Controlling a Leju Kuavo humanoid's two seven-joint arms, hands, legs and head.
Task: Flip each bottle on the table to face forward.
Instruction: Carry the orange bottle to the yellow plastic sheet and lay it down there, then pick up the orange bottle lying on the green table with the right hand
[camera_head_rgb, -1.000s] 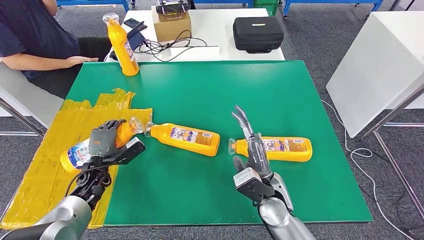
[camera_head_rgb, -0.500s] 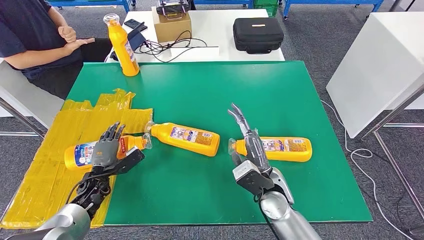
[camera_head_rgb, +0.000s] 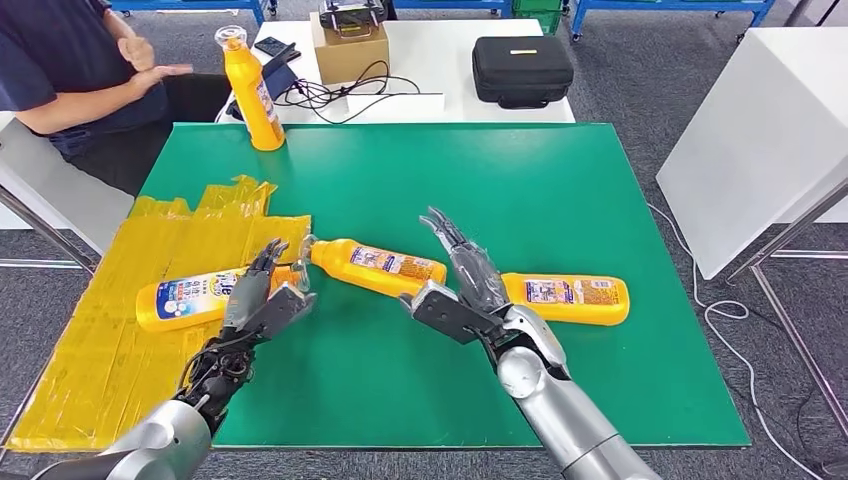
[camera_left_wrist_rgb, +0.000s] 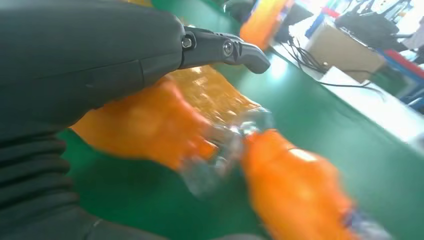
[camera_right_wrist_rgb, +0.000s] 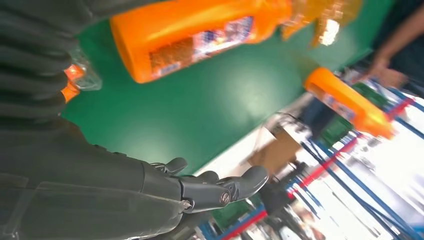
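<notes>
Three orange bottles lie on their sides on the green table (camera_head_rgb: 560, 190). The left bottle (camera_head_rgb: 188, 299) rests on the yellow sheet, blue label up. The middle bottle (camera_head_rgb: 380, 266) lies cap toward it. The right bottle (camera_head_rgb: 566, 298) has its cap end hidden behind my right hand (camera_head_rgb: 462, 287). That hand is spread, holds nothing, and hovers between the middle and right bottles. My left hand (camera_head_rgb: 261, 300) holds nothing, its fingers apart by the left bottle's neck. A fourth bottle (camera_head_rgb: 250, 90) stands upright at the far left corner. The right wrist view shows the middle bottle (camera_right_wrist_rgb: 200, 35).
A crinkled yellow plastic sheet (camera_head_rgb: 110, 340) covers the table's left side. A person (camera_head_rgb: 70, 70) sits at the far left. Behind, a white table carries a black case (camera_head_rgb: 522, 70), a cardboard box (camera_head_rgb: 350, 48) and cables. Another white table (camera_head_rgb: 760, 130) stands to the right.
My left hand has let go of the left bottle, which now lies flat on the yellow sheet, and moved right. My right hand has moved left toward the middle bottle.
</notes>
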